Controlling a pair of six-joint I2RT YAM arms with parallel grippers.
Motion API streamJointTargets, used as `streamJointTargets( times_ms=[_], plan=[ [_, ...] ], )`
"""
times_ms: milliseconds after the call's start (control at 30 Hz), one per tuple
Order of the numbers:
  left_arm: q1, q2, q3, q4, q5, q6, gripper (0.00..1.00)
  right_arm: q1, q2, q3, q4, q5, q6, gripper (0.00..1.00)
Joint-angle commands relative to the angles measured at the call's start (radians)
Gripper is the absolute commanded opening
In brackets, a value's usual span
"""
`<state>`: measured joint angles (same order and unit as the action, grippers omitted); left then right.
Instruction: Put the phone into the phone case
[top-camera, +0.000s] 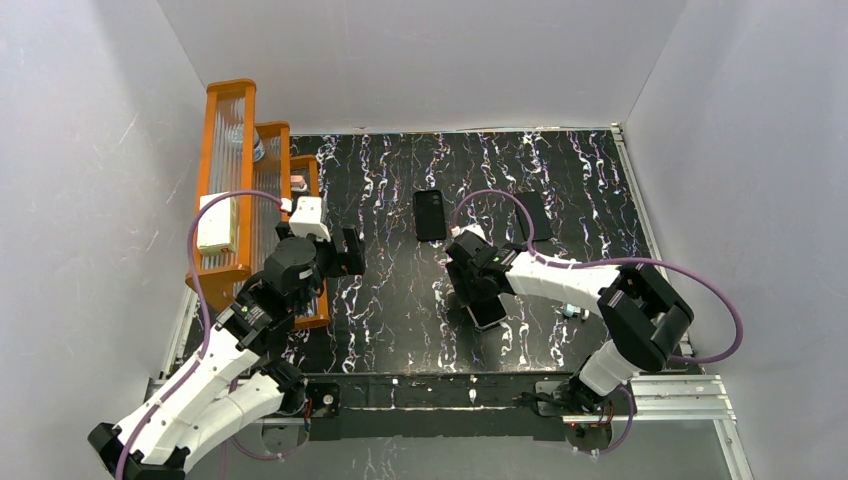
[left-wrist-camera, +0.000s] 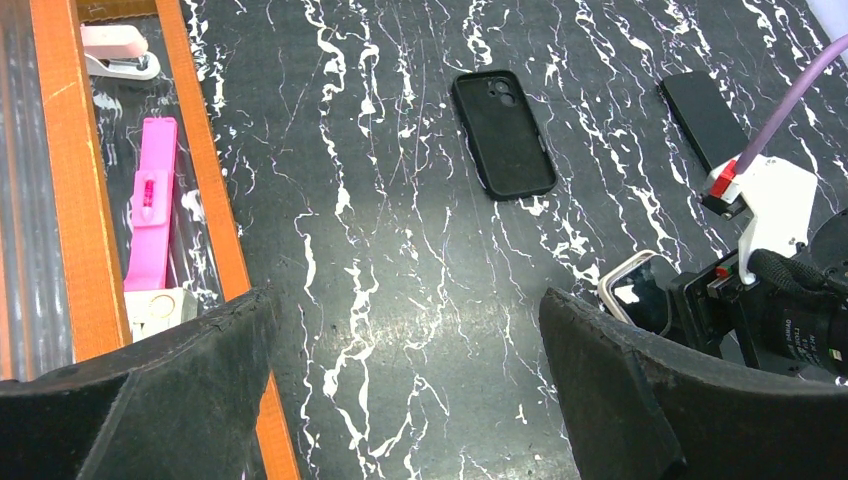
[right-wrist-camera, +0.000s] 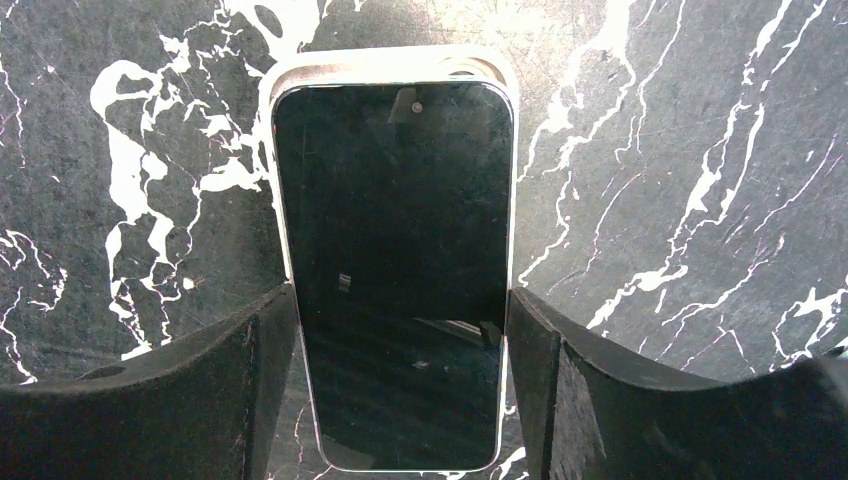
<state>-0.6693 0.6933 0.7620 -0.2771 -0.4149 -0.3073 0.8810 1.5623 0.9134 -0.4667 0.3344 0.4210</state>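
The phone (right-wrist-camera: 395, 270), with a glossy black screen, is held across its width by my right gripper (right-wrist-camera: 400, 315), whose fingers press on both long edges. The phone case (right-wrist-camera: 390, 62) shows as a pale pinkish rim around the phone's far end and upper left side; the rest is hidden under the phone. From above, the right gripper (top-camera: 480, 290) is low over the table's middle with the phone (top-camera: 488, 312) under it. In the left wrist view the case's rim (left-wrist-camera: 612, 283) peeks out beside the right arm. My left gripper (left-wrist-camera: 405, 330) hangs wide open over bare table, holding nothing.
A black phone case (top-camera: 430, 214) lies open side up at centre rear, a flat black phone-sized piece (top-camera: 533, 215) to its right. An orange rack (top-camera: 235, 180) stands along the left wall, holding a pink tool (left-wrist-camera: 152, 200) and a pale stapler (left-wrist-camera: 118, 52). White walls enclose the table.
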Motion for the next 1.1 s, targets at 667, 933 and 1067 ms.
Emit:
streamJointTargets(
  times_ms=[667,933,1067],
  plan=[
    [0.003,0.114,0.055,0.004,0.109,-0.004,0.98,-0.102,-0.162,-0.039,0.069,-0.142,0.015,0.95],
    [0.004,0.265,0.125,0.004,0.255,-0.055,0.91,-0.206,-0.181,-0.095,0.055,-0.233,0.038,0.75],
    [0.003,0.345,0.155,0.005,0.328,-0.069,0.88,-0.251,-0.193,-0.134,0.103,-0.323,0.032,0.69]
  ],
)
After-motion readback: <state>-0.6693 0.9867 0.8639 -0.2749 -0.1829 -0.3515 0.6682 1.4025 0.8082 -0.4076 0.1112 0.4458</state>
